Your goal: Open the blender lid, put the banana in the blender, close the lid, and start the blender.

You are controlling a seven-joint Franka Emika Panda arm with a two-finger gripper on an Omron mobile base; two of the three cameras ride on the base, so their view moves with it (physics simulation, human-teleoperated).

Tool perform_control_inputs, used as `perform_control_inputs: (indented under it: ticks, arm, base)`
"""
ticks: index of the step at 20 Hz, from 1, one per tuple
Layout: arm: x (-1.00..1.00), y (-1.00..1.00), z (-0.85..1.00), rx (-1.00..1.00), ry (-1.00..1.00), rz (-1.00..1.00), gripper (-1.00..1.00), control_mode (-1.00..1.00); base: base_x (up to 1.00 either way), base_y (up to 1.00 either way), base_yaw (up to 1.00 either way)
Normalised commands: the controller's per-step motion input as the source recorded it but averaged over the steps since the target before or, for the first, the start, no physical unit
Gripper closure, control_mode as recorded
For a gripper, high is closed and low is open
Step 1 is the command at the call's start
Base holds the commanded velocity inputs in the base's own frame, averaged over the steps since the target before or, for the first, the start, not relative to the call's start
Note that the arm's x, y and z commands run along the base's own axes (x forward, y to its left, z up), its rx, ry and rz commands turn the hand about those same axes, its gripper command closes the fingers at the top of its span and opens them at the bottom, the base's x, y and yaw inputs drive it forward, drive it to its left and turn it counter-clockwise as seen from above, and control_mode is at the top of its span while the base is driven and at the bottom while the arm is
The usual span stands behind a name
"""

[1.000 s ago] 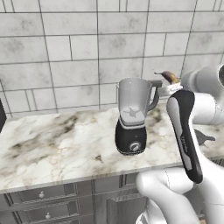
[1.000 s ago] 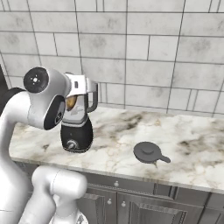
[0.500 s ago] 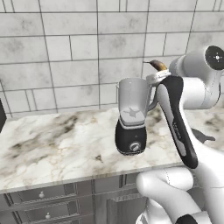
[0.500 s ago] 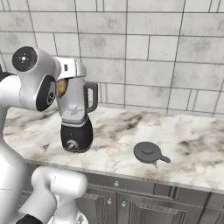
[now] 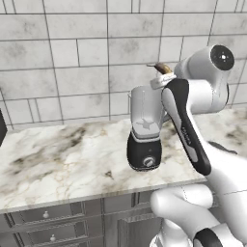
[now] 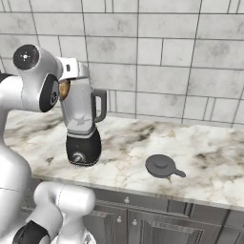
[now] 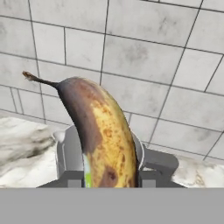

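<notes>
One banana point(image 7: 105, 135) rides pinched in the tool point(image 7: 110, 180), its stem pointing away from the hand, held just above the open jar of the blender point(image 5: 144, 140). It seems to hang over the jar's rim, though the arm hides part of this. On the bench point(image 6: 205, 157), the blender lid point(image 6: 162, 166) lies well to the right.

- Light was even, soft and bright, with no visible source.
- The black-based blender with clear grey jar point(image 5: 144, 132) cast no visible shadow.
- The hand view looked slightly soft; no edge distortion showed.
</notes>
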Motion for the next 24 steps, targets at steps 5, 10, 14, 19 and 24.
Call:
perform_control_inputs:
  ticks: [5, 10, 14, 19, 24]
  arm:
    - [0.35, 0.12, -0.01, 0.0, 0.0, 0.04, 1.0, -1.0]
    - [0.3, 0.09, -0.07, 0.0, 0.0, 0.05, 1.0, -1.0]
    - [0.26, 0.07, -0.18, 0.0, 0.0, 0.05, 1.0, -1.0]
    - [0.1, 0.03, -0.26, 0.0, -0.01, 0.03, 1.0, -1.0]
    - [0.0, 0.02, -0.21, 0.0, -0.02, 0.0, 1.0, -1.0]
  base:
    - [0.0, 0.0, 0.0]
    - [0.0, 0.0, 0.0]
    - [0.0, 0.0, 0.0]
    - [0.0, 0.0, 0.0]
    - [0.0, 0.0, 0.0]
